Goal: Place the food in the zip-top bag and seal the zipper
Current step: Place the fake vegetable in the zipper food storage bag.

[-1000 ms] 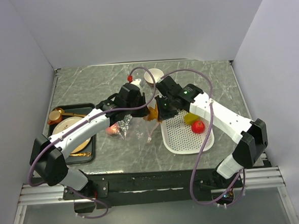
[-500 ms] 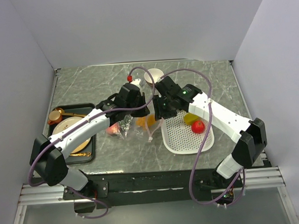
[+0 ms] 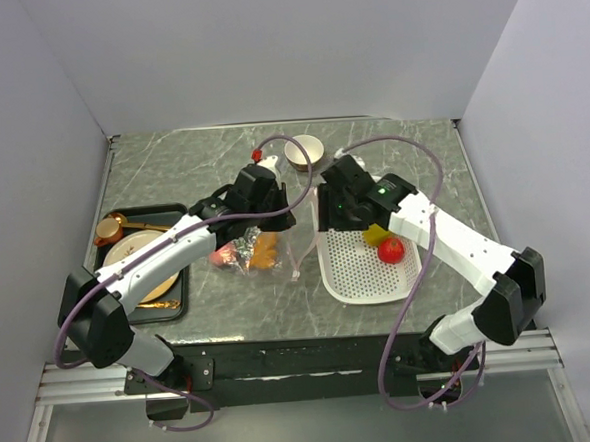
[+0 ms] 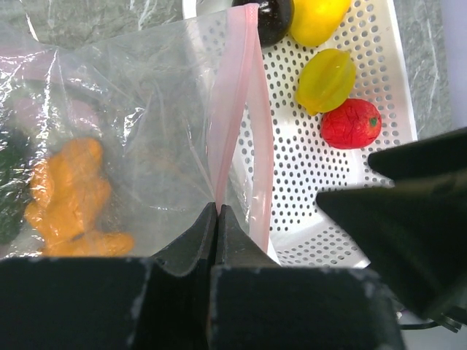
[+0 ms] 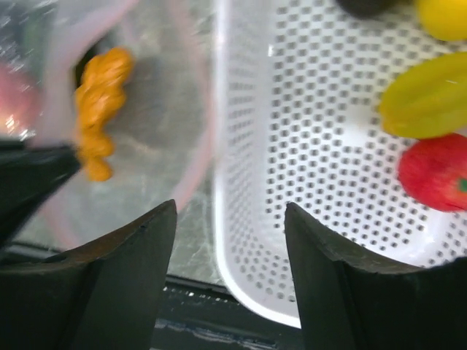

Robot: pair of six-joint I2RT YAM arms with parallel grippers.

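- So, left hand (image 4: 217,211) is pinching the pink zipper (image 4: 232,109), holding the bag (image 4: 139,102) just beside the basket (image 4: 314,197).
- Right hand (image 5: 230,219) is spread and empty over the basket's rim.
- 1 orange piece (image 4: 69,197) is inside the bag; the red piece (image 4: 351,122) and yellow piece (image 4: 326,80) are in the basket.

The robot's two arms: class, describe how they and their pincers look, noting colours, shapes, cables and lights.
The left arm and right arm have white shells on their long links and chunky black joints. A purple cable loops loosely along each. A green light glows near the right wrist. The left pincer and right pincer have matt black, wedge-shaped fingers.
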